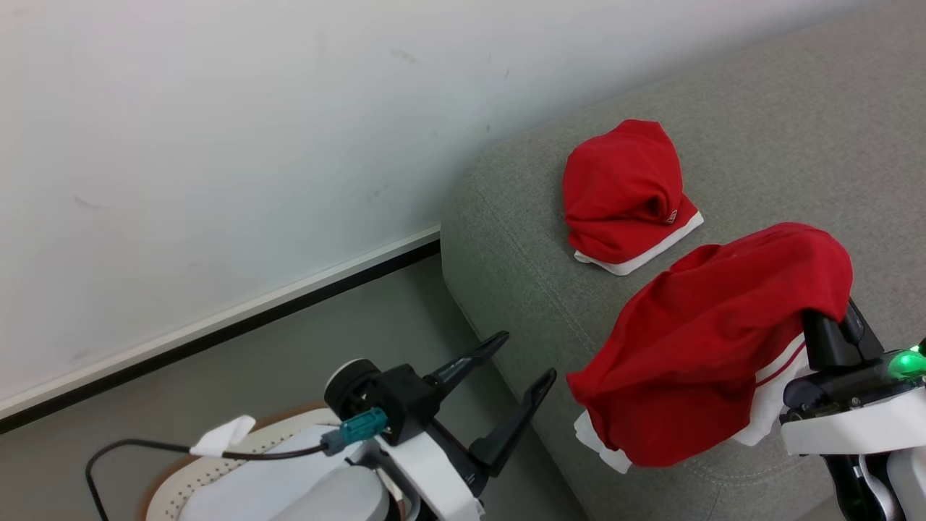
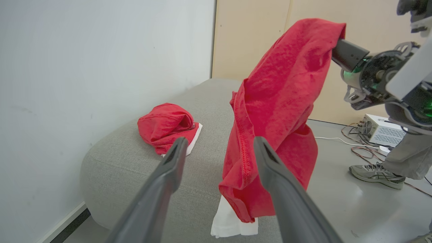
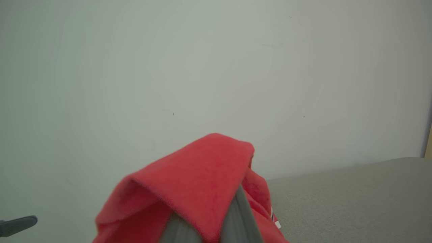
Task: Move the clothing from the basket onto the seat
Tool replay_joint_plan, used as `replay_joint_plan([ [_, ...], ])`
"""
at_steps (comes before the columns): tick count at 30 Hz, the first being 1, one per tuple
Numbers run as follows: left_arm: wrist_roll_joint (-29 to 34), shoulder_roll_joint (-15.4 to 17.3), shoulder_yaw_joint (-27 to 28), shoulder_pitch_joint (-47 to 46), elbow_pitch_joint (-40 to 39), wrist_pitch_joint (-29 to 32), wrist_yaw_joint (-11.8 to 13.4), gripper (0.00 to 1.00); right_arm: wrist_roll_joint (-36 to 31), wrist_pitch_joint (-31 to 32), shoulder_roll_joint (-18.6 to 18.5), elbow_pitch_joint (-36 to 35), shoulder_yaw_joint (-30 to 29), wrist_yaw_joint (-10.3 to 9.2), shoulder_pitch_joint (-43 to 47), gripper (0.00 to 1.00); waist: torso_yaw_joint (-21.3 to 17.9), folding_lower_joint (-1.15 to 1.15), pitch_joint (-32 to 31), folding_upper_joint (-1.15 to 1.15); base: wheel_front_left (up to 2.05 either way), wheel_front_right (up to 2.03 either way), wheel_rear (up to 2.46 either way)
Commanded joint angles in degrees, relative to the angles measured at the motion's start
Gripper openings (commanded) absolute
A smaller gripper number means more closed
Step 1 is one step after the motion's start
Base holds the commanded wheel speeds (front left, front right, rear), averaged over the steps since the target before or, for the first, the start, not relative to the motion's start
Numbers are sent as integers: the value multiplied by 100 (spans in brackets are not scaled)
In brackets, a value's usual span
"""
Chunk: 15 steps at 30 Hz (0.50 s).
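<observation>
**Head view.** The left gripper [image 1: 524, 356] sits at 6 o'clock with its jaws wide apart and empty, the fingers aimed toward 2 o'clock at the sofa's edge. Under its arm, at 7 o'clock, the basket [image 1: 210, 470] shows a brown rim and a perforated wall. The sofa [image 1: 796, 123] takes up the side from 1 to 5 o'clock. A red bundle [image 1: 626, 192] with white trim lies on it at 2 o'clock. At 4 o'clock the right gripper [image 1: 832, 329] is clamped on a red shirt [image 1: 716, 340]. The shirt drapes over its fingers and hangs above the sofa's front edge.

**Left wrist view.** The left gripper [image 2: 219, 141] rises from 6 o'clock, spread, with nothing between the fingers. The bundle [image 2: 165, 126] rests on the sofa [image 2: 135, 162] at 9 o'clock. The shirt [image 2: 280, 101] hangs from the right gripper [image 2: 347, 54] at 2 o'clock, with a white hem at 6 o'clock. Whether the hem touches the sofa I cannot tell. A box [image 2: 381, 130] with cables sits on the floor at 3 o'clock. A person's shoe [image 2: 376, 173] is at 4 o'clock.

**Right wrist view.** The shirt [image 3: 195, 179] covers the closed fingers at 6 o'clock. The sofa [image 3: 354, 195] lies at 4 o'clock.
</observation>
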Motion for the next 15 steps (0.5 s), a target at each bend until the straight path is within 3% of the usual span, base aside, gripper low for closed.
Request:
replay_joint_plan([
  [1, 29, -8, 22, 65, 41, 0, -16, 100, -24, 1, 11, -49, -22, -15, -19, 0, 4, 0, 45, 0, 0, 0, 0],
  [8, 102, 65, 1, -167, 123, 32, -93, 100, 260, 1, -127, -71, 65, -15, -742, 0, 147, 0, 545, 0, 0, 0, 0],
  [15, 214, 266, 33, -433, -9, 86, -141, 100, 179, 1, -594, 173, -322, -15, -1733, 0, 454, 0, 1242, 0, 0, 0, 0],
])
